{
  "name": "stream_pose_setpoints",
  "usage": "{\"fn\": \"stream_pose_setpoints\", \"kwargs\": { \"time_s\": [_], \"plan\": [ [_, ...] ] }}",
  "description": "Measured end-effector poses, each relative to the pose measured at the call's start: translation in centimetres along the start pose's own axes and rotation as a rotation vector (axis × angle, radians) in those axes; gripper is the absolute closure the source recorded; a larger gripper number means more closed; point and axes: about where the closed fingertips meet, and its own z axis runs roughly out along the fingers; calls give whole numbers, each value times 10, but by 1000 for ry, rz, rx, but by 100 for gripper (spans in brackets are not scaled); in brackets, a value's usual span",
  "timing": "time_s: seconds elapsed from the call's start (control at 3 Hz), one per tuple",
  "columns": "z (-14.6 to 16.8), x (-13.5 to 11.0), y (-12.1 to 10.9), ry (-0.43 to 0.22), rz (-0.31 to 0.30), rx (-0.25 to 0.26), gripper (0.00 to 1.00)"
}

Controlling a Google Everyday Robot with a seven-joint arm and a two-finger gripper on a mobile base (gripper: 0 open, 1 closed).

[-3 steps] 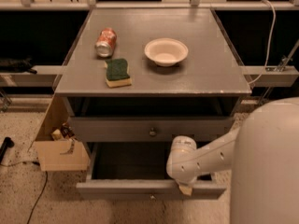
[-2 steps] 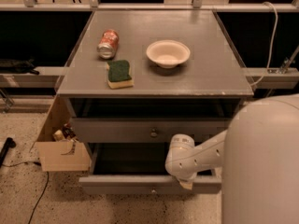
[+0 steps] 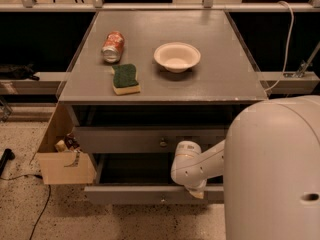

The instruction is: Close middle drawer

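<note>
While the middle drawer (image 3: 130, 195) stands pulled well out of the grey cabinet (image 3: 220, 69), its flat front panel runs across the low part of the view, with 1 small dark knob (image 3: 162, 200) at centre and its dark inside open behind the panel. Above it, the upper drawer (image 3: 120, 140) sits much farther back, its own knob in line with the one below. The white arm (image 3: 210, 160) reaches from the robot's body (image 3: 272, 174) at the right and ends in a rounded joint over the open drawer. The gripper (image 3: 196, 192) hangs under that joint, at the top edge of the middle drawer's front panel and just right of the knob. It is mostly hidden by the joint, so I cannot tell whether it is clenched or released. On the cabinet top lie 3 things: a red can (image 3: 113, 46) on its side at the left, a green sponge (image 3: 125, 78) just in front of it, and a white bowl (image 3: 177, 56) to the right, apart from both. A cardboard box (image 3: 62, 168) stands on the speckled floor against the cabinet's left side.
</note>
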Motion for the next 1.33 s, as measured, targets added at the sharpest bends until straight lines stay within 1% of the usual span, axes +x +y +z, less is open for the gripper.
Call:
{"fn": "stream_pose_setpoints", "kwargs": {
  "time_s": [0.67, 1.0, 1.33],
  "plan": [
    [0, 0, 0, 0, 0, 0, 26],
    [0, 0, 0, 0, 0, 0, 5],
    [0, 0, 0, 0, 0, 0, 0]
  ]
}}
